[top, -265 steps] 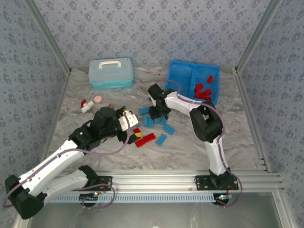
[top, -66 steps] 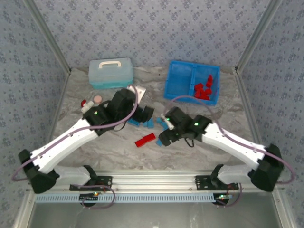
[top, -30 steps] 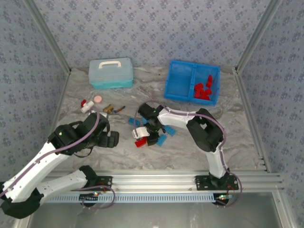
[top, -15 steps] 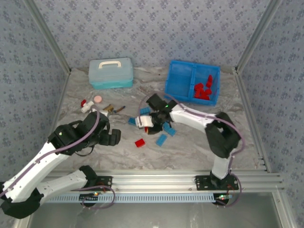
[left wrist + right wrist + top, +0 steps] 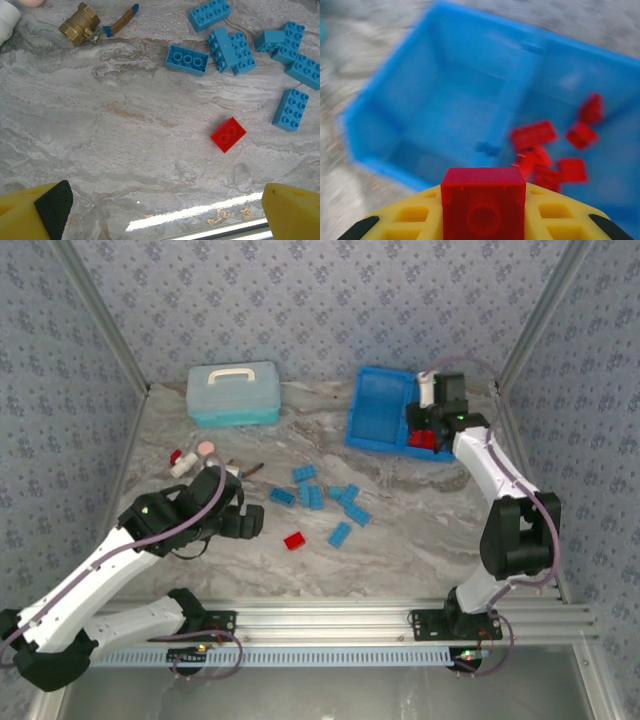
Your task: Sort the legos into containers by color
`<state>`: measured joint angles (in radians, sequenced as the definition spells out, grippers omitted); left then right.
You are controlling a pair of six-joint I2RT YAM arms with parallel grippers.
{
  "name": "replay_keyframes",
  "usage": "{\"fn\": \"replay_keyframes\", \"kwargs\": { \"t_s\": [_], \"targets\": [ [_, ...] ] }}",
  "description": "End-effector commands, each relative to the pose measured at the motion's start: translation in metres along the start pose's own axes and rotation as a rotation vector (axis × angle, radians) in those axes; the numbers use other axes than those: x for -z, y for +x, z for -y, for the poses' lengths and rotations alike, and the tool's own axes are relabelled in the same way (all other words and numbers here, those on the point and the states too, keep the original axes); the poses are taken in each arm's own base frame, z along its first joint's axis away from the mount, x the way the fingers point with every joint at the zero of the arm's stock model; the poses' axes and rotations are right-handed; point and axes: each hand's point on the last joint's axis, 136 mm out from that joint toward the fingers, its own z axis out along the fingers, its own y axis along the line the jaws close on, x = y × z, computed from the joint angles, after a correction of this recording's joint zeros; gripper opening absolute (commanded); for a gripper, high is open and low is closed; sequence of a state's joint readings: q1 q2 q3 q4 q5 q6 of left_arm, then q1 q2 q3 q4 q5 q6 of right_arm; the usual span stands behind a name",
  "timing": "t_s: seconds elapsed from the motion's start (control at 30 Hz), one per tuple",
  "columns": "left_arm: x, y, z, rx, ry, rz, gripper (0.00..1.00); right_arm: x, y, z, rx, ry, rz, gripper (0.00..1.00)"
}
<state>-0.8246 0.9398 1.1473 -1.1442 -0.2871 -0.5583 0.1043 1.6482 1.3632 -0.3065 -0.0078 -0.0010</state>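
Note:
My right gripper (image 5: 483,212) is shut on a red lego (image 5: 483,192), seen end-on between its yellow fingers. It hangs over the bright blue tray (image 5: 370,125), near the centre divider (image 5: 512,115). The left compartment (image 5: 447,117) is empty; the right one holds several red legos (image 5: 547,150). From above, the right gripper (image 5: 422,425) is over the tray (image 5: 372,415). My left gripper (image 5: 250,523) is open above bare table. One small red lego (image 5: 228,134) and several light blue legos (image 5: 232,47) lie ahead of it, spread across mid-table (image 5: 340,502).
A pale turquoise lidded case (image 5: 233,392) stands at the back left. A red-and-white capped item (image 5: 180,460), a pink disc (image 5: 206,449) and a brass valve with a blue-tipped handle (image 5: 80,30) lie on the left. Aluminium rails and patterned walls bound the table.
The right gripper closed on a long red lego at mid-table, lifted it and swung back right to above the tray. A small red lego stayed behind. The left arm moved sideways.

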Motion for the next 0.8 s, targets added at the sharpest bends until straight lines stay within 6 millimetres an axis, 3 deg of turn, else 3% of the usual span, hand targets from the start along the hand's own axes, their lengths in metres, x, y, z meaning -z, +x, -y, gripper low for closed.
{"fn": "replay_keyframes", "kwargs": {
  "t_s": [0.0,0.07,0.23,0.37,0.5,0.6,0.77],
  "targets": [
    [0.001,-0.008,0.006,-0.001,0.028,0.021,0.99,-0.015,0.005,0.049,-0.282,0.173,-0.041,0.32],
    [-0.001,-0.007,0.010,0.002,0.044,0.014,0.99,-0.031,0.011,0.060,-0.302,0.201,-0.087,0.33],
    [-0.012,0.000,0.023,-0.011,0.107,-0.008,0.99,-0.069,0.026,0.067,-0.301,0.235,-0.178,0.36],
    [-0.024,0.009,0.034,-0.019,0.160,-0.034,0.99,-0.081,0.027,0.064,-0.317,0.223,-0.204,0.48],
    [-0.043,0.029,0.034,-0.019,0.150,-0.108,0.99,-0.071,0.018,0.057,-0.303,0.220,-0.201,0.60],
    [-0.055,0.044,0.049,-0.070,0.211,-0.176,0.99,-0.053,0.007,0.046,-0.280,0.199,-0.169,0.61],
    [-0.075,0.056,0.083,-0.244,0.310,-0.189,0.99,-0.009,0.015,-0.003,-0.226,0.097,-0.120,0.59]
  ]
}}
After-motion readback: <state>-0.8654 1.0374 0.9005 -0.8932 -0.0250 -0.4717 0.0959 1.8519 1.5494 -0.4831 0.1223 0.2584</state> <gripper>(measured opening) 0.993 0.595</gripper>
